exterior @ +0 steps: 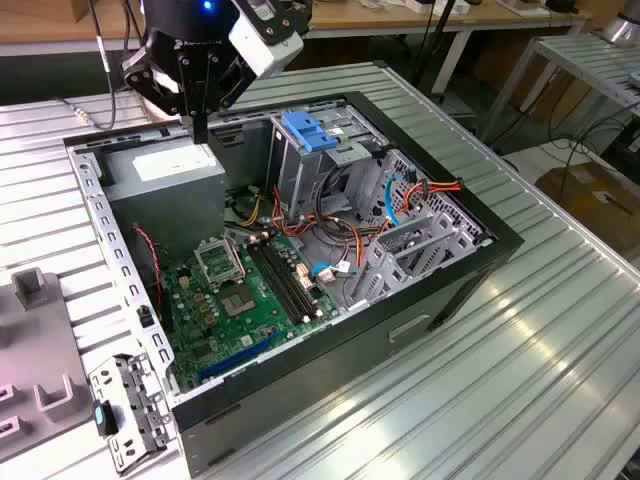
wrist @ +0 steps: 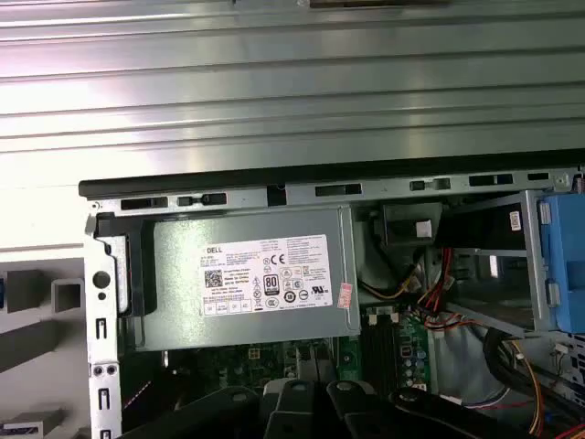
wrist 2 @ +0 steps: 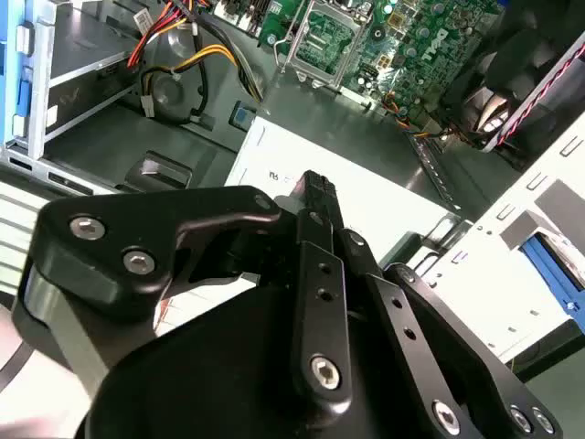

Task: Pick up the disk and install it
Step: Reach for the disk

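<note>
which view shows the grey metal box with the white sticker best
The first wrist view: the grey metal box faces the camera, sticker fully visible. The exterior view shows it slanted, beside the tool. In the second wrist view the tool hides much of it.

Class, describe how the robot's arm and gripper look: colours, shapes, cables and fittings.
The gripper is black, built from angular hinged links fastened with silver screws. In the exterior view a white-and-grey block is mounted on the black wrist, a blue light glows above, and a dark cable runs alongside.
</note>
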Tool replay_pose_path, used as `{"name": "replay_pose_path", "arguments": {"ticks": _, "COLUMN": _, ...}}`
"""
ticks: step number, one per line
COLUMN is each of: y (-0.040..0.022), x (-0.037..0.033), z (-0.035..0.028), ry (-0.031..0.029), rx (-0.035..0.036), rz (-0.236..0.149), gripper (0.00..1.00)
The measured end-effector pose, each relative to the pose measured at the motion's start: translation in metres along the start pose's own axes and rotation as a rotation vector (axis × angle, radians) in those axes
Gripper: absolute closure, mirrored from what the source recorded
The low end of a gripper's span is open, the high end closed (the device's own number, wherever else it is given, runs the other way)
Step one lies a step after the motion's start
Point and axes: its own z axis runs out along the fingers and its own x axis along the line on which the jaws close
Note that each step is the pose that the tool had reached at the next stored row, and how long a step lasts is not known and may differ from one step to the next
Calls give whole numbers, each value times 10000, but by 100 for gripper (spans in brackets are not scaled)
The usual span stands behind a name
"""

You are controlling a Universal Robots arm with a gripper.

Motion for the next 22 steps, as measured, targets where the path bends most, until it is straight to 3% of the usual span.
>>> {"name": "replay_pose_path", "arguments": {"ticks": 10, "y": -4, "x": 52, "z": 11, "ry": 17, "rx": -6, "rz": 1, "gripper": 89}}
{"name": "replay_pose_path", "arguments": {"ticks": 22, "y": -20, "x": 255, "z": 12, "ry": 33, "rx": -23, "rz": 2, "gripper": 89}}
